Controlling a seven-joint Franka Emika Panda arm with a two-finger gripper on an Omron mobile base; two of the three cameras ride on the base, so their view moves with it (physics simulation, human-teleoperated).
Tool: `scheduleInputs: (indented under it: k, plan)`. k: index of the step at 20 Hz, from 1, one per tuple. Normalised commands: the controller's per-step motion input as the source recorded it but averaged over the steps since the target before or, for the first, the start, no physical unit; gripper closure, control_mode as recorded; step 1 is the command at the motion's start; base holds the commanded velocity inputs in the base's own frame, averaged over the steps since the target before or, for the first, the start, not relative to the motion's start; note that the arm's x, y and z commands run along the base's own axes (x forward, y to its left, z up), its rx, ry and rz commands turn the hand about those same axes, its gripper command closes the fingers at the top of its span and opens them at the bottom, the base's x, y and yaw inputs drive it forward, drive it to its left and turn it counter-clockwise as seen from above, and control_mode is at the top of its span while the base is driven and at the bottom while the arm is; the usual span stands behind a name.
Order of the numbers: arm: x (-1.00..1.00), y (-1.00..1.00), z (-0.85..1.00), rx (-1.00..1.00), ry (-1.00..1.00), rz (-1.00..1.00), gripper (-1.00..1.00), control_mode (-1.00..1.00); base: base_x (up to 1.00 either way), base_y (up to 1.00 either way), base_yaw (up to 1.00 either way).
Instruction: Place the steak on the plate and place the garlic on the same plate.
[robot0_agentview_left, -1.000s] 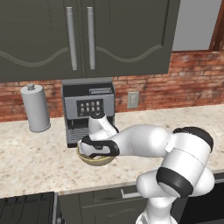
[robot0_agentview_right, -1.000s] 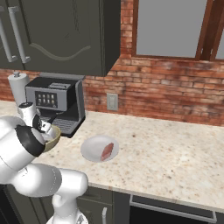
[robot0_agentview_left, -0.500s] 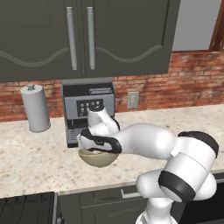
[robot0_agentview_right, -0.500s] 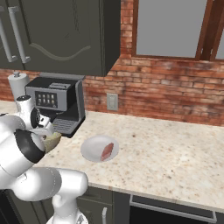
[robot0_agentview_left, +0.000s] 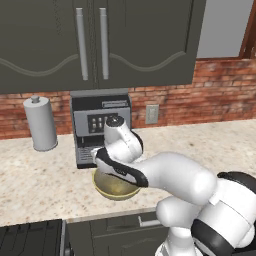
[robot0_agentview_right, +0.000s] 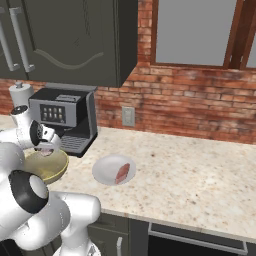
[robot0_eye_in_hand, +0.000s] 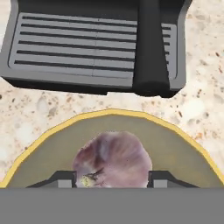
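Note:
The garlic (robot0_eye_in_hand: 113, 159), a small whitish-purple bulb, sits between my two finger tips above the deep olive-yellow bowl (robot0_eye_in_hand: 175, 144). My gripper (robot0_eye_in_hand: 112, 181) is shut on the garlic, one tip touching each side. From the right base, the gripper (robot0_agentview_right: 46, 148) hangs over the bowl (robot0_agentview_right: 47, 167) with the pinkish garlic (robot0_agentview_right: 46, 151) under it. To the bowl's right lies the white plate (robot0_agentview_right: 102, 170), with the red steak (robot0_agentview_right: 122, 173) on it. In the left base view, my hand and forearm cover the bowl (robot0_agentview_left: 116, 191) from above.
A black coffee machine (robot0_agentview_left: 100, 125) stands right behind the bowl, its drip tray (robot0_eye_in_hand: 78, 43) just beyond the rim. A paper towel roll (robot0_agentview_left: 41, 125) stands at the far left. Speckled counter runs to the right of the plate, with dark cabinets overhead.
My hand has risen up out of the bowl. The fingers have drawn in against the garlic.

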Motion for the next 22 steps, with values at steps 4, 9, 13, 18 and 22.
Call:
scheduleInputs:
  k: [4,9,13,18,22]
  plan:
    - [0.0,-0.67,0.91,0.03,0.05,0.0,1.0,-1.0,0.0,0.0,0.0]
    - [-0.2,-0.81,0.33,0.0,0.01,-0.02,1.0,-1.0,0.0,0.0,0.0]
    - [-0.25,-1.0,0.0,0.0,0.02,-0.13,1.0,-1.0,0.0,0.0,0.0]
    - [-0.01,-0.98,-0.04,0.0,0.07,-0.19,1.0,-1.0,0.0,0.0,0.0]
    - [0.0,-0.77,-0.12,0.0,0.08,-0.2,1.0,-1.0,0.0,0.0,0.0]
